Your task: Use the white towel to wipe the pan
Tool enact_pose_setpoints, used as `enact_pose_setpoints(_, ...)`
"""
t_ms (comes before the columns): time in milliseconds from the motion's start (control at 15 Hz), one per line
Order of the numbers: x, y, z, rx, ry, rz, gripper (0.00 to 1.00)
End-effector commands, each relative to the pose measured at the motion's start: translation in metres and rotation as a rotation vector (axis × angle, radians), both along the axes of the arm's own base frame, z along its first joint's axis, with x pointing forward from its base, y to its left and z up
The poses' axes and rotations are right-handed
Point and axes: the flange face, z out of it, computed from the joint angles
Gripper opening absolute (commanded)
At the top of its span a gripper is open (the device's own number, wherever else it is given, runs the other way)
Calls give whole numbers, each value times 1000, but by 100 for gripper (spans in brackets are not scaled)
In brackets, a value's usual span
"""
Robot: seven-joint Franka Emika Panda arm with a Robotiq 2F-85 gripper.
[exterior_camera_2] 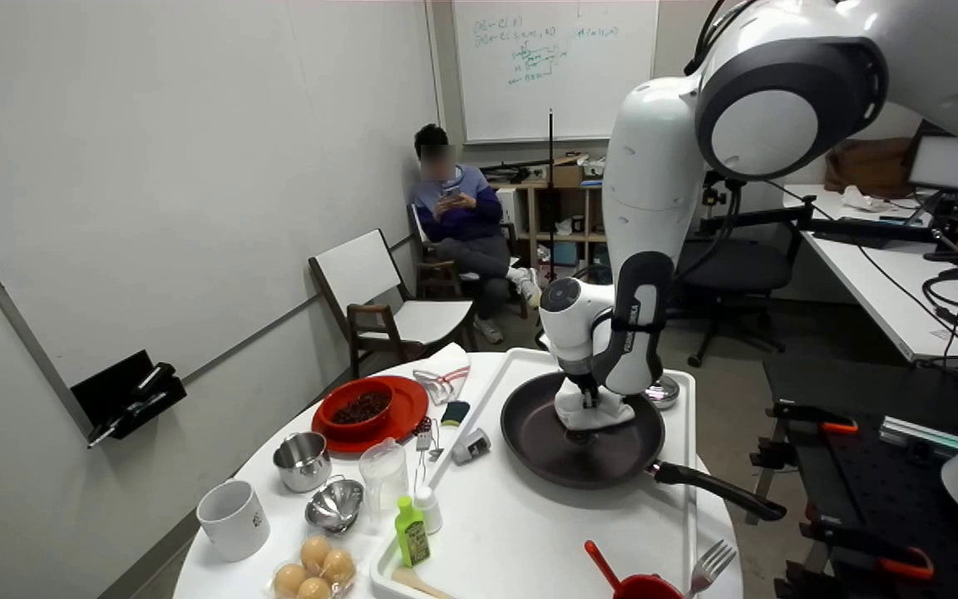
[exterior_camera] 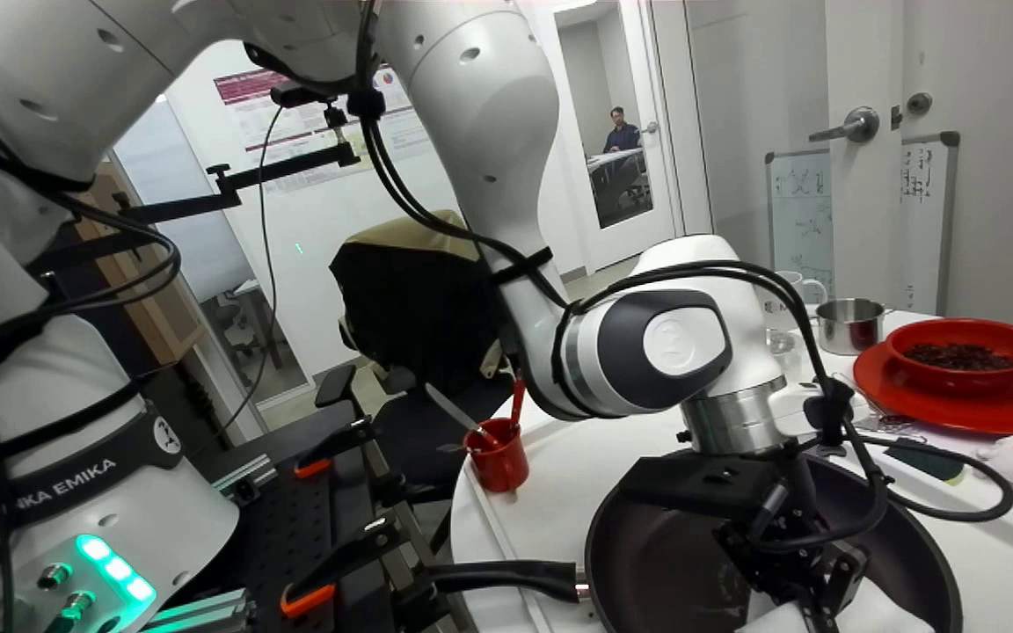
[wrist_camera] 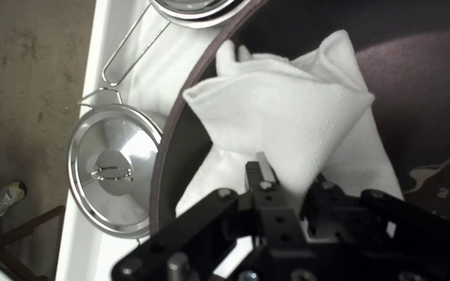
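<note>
The dark frying pan (exterior_camera: 665, 554) (exterior_camera_2: 529, 445) (wrist_camera: 412, 70) lies on the white tray, its black handle (exterior_camera: 515, 576) (exterior_camera_2: 720, 491) reaching past the tray's edge. The white towel (exterior_camera_2: 604, 413) (wrist_camera: 272, 113) is bunched inside the pan, near the wall in the wrist view; part of it also shows in an exterior view (exterior_camera: 880, 611). My gripper (exterior_camera_2: 589, 401) (wrist_camera: 290, 168) points down into the pan and is shut on a fold of the towel between its fingers. The fingertips are partly hidden by the cloth. The towel appears to touch the pan's floor.
A lidded steel pot (wrist_camera: 115, 156) and a wire-handled steel item (wrist_camera: 135, 50) stand close beside the pan's rim. The white tray (exterior_camera_2: 520, 532) has a raised edge. A red plate with a bowl (exterior_camera_2: 362, 408), a red-striped cloth (exterior_camera_2: 446, 370) and a red cup (exterior_camera: 499, 462) are around it.
</note>
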Motion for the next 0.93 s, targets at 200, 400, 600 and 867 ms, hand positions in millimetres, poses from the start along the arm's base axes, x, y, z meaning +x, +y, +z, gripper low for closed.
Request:
enact_pose_setpoints(200,35,3,2,17,-74,-42,7)
enact_pose_setpoints(400,50,17,2,31,-100,-27,7)
enact_pose_setpoints(600,62,33,1,47,-115,-4,7)
enact_pose_setpoints(867,70,49,-3,63,-121,22,7)
